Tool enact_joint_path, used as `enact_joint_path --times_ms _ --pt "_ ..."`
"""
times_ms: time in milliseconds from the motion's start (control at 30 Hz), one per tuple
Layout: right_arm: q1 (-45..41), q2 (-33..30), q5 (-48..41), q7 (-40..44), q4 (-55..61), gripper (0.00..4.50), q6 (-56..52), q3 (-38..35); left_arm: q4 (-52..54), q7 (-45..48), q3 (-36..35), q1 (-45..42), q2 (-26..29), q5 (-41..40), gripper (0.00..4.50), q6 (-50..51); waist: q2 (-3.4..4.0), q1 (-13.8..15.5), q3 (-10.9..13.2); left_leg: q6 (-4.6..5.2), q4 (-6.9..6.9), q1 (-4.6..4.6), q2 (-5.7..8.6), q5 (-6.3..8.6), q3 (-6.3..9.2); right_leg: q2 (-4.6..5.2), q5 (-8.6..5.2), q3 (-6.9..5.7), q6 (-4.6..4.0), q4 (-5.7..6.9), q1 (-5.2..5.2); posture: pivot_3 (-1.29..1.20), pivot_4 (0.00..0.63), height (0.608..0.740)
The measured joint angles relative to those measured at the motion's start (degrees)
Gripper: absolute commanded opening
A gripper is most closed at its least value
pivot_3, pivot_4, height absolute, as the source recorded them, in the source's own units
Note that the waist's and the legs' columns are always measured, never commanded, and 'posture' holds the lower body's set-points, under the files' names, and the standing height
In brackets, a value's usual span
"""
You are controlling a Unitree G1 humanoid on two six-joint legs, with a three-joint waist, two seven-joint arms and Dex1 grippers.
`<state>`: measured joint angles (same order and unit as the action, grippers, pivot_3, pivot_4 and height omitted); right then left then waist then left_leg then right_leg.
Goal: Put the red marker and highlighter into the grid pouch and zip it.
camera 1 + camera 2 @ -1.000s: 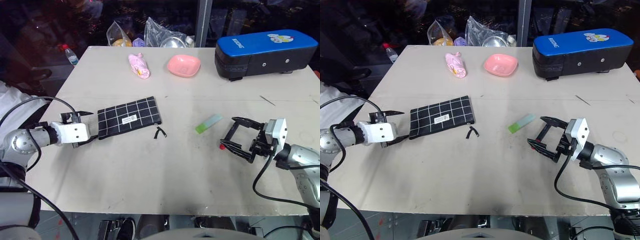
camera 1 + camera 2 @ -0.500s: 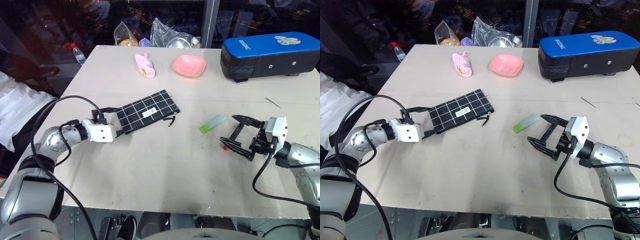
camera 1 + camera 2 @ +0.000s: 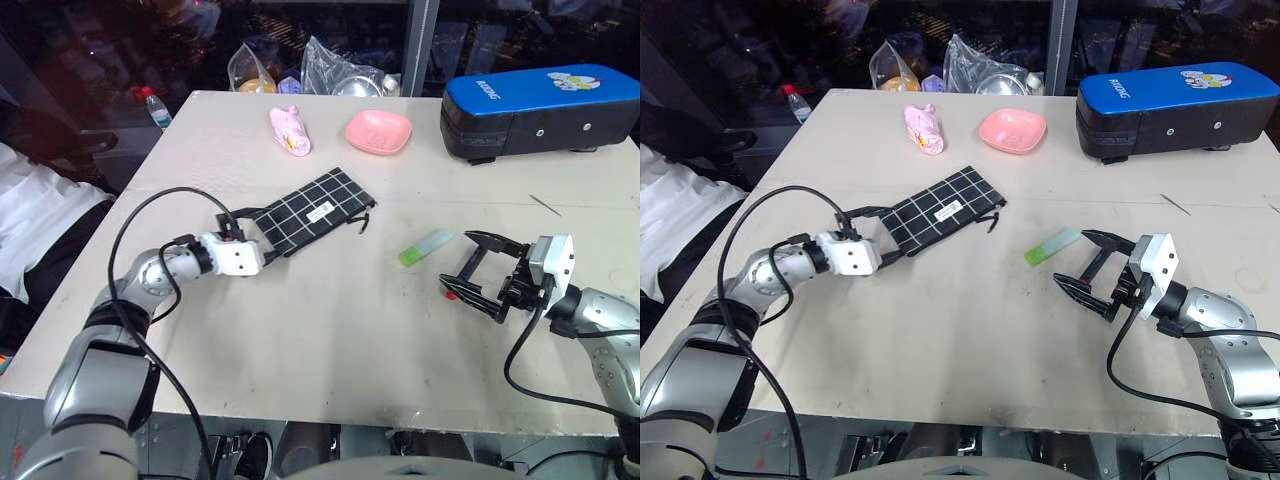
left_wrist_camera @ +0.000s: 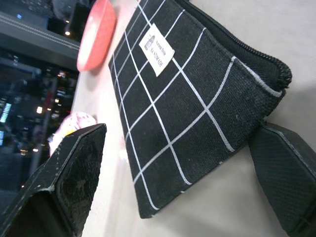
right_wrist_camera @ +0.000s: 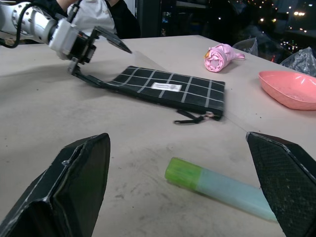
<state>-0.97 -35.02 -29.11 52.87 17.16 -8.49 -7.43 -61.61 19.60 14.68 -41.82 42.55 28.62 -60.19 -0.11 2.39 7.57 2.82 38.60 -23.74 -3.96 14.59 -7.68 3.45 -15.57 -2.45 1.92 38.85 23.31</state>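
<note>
On the table (image 3: 320,340), the grid pouch's (image 3: 312,211) end sits between the spread left hand (image 3: 255,232).

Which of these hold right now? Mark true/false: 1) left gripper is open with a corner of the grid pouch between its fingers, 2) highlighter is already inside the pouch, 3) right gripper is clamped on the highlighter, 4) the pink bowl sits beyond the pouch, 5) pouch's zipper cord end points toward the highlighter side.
1) True: the left gripper stands open around a corner of the grid pouch.
2) False: the highlighter lies on the table, apart from the pouch.
3) False: the right gripper is open and holds nothing; the highlighter lies beside it.
4) True: the pink bowl sits farther back.
5) True: the zipper cord trails off that end.
</note>
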Motion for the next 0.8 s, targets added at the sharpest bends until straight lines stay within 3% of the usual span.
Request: enact_joint_path --times_ms 233,533,767,800 --pt "-0.1 0.5 0.6 -2.4 0.4 4.46 -0.9 0.1 -0.7 -12.8 6.1 -5.9 -3.7 9.2 4.5 6.0 -0.05 -0.2 0.0 -0.01 0.02 -0.01 0.01 0.0 0.04 -0.05 0.0 -0.02 0.0 -0.01 -0.02 0.0 0.15 0.74" --pt "0.0 1.9 2.9 -8.9 0.4 4.46 -2.2 -0.1 -5.7 -19.9 9.6 -10.2 -6.9 12.0 4.5 8.6 -0.17 -0.3 0.1 -0.2 0.02 -0.02 -0.02 -0.11 0.04 -0.1 0.0 -0.03 0.0 -0.02 -0.02 0.0 0.15 0.74" --pt "0.4 2.4 2.8 -9.6 0.4 4.46 -2.2 -0.4 -7.8 -23.8 10.9 -11.7 -9.1 12.8 4.5 9.0 -0.23 -0.2 0.1 -0.19 0.02 -0.05 -0.02 -0.11 0.05 -0.1 0.0 -0.03 0.01 -0.05 -0.01 0.0 0.15 0.74" --pt "0.6 2.4 2.8 -9.5 0.4 4.49 -2.1 -0.4 -7.9 -23.9 11.0 -11.7 -9.2 12.8 4.25 9.0 -0.24 -0.2 0.1 -0.2 0.02 -0.06 -0.02 -0.11 0.05 -0.1 -0.01 -0.03 0.01 -0.06 -0.01 0.0 0.15 0.74"
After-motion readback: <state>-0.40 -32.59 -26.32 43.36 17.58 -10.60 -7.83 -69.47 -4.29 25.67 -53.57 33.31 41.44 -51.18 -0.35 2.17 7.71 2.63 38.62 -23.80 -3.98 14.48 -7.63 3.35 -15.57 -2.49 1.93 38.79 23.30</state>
